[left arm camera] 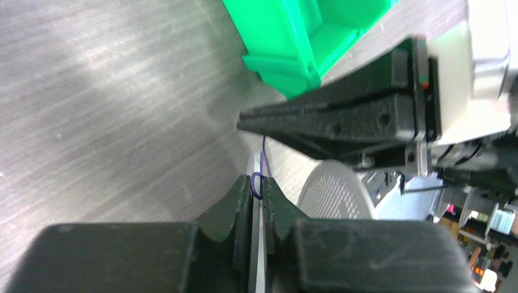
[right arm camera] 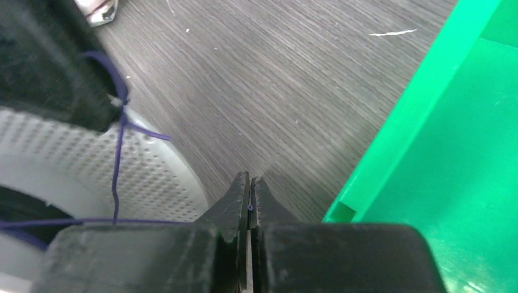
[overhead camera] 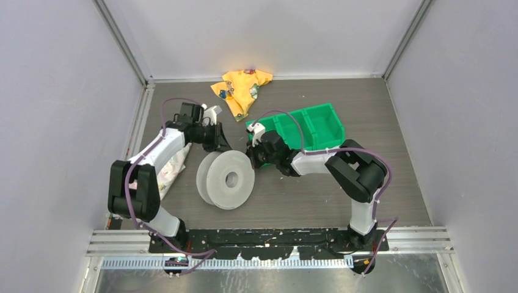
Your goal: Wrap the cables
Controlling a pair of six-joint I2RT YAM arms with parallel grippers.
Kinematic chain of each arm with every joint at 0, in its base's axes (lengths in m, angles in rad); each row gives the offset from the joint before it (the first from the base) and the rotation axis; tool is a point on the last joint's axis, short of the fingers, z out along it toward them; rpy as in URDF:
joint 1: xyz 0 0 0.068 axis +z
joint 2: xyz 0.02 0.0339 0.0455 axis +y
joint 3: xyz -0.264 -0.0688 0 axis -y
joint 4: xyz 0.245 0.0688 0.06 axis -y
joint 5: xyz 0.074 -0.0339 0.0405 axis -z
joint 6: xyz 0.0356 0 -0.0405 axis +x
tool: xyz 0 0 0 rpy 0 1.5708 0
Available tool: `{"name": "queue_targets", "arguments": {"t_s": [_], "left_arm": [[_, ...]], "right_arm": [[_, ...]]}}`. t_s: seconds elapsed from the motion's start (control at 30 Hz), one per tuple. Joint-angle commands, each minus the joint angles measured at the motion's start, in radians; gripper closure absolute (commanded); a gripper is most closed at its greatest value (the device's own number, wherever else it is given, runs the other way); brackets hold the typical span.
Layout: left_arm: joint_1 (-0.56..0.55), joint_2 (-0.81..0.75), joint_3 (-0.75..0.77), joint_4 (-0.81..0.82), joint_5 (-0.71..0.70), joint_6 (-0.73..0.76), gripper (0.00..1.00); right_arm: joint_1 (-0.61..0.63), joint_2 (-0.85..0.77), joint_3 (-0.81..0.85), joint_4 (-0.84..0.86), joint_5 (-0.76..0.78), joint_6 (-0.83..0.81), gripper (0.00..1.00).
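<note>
Left end effector [left arm camera: 258, 184]: clenched on the cable, with a small loop of it pinched at the tips. It sits at the spool's upper left in the top view.
Right end effector [right arm camera: 250, 186]: clenched, with a dot of cable showing between the tips. It is at the spool's upper right, near the bin.
Cable [right arm camera: 115, 162]: thin and dark purple. It drops from the left end effector across the spool's perforated face. A second strand crosses low in the right wrist view.
Spool [overhead camera: 225, 179]: pale, at frame centre.
Bin [overhead camera: 308, 125]: green, right of centre.
Surface [overhead camera: 305, 198]: grey woodgrain.
</note>
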Motion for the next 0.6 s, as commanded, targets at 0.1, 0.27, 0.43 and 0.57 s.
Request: {"name": "queue_targets", "arguments": {"t_s": [0.1, 0.27, 0.43, 0.57], "left_arm": [[0.009, 0.073, 0.101, 0.250, -0.062, -0.015, 0.74], [0.031, 0.113, 0.105, 0.266, -0.072, -0.019, 0.72], [0.061, 0.145, 0.150, 0.254, -0.078, -0.032, 0.72], [0.070, 0.096, 0.196, 0.233, -0.102, -0.059, 0.71]], "right_arm": [[0.072, 0.009, 0.083, 0.133, -0.080, 0.094, 0.99], [0.073, 0.025, 0.106, 0.123, -0.070, 0.101, 1.00], [0.073, 0.055, 0.143, 0.107, -0.076, 0.105, 1.00], [0.073, 0.072, 0.158, 0.106, -0.086, 0.112, 1.00]]}}
